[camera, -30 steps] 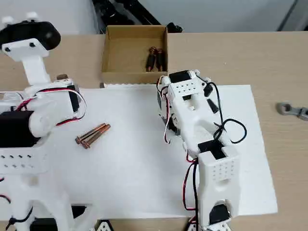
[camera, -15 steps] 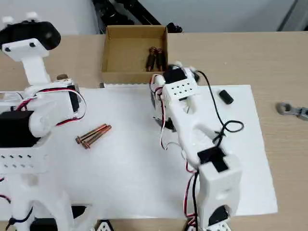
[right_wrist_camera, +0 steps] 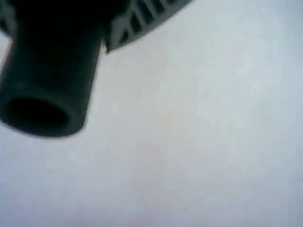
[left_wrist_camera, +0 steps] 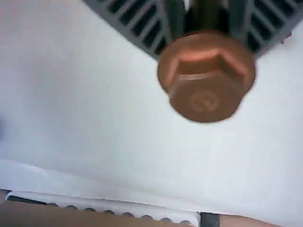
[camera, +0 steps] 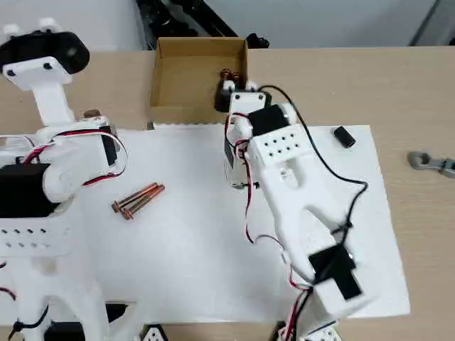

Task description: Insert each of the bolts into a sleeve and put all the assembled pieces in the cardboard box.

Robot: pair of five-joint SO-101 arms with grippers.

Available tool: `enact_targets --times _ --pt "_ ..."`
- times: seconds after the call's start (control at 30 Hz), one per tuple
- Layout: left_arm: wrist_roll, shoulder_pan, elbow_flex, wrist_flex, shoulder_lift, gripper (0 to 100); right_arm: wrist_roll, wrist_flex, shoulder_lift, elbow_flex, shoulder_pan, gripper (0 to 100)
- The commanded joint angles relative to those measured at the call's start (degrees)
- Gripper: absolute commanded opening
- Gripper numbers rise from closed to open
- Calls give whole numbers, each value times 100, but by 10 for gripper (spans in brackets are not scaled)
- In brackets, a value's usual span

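Observation:
My left gripper is shut on a copper bolt, whose hex head faces the left wrist camera above the white sheet. My right gripper is shut on a black sleeve, its open end hanging over the sheet. From above, the right arm stretches toward the cardboard box, which holds assembled pieces. Two loose bolts lie on the sheet beside the left arm. A spare black sleeve lies at the sheet's far right.
A metal wrench lies on the wooden table at the right edge. Red, white and black cables trail beside the right arm. The sheet's near middle is bare.
The right arm has swung forward and left toward the box corner, and the loose black sleeve has shifted back and right on the sheet. The left arm and the two loose bolts have stayed put.

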Motion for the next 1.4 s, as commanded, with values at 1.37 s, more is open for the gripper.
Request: enact_targets --times 1.37 --pt "9 1952 -57 -2207 -211 5 1486 -6404 -10747 8554 -57 3"
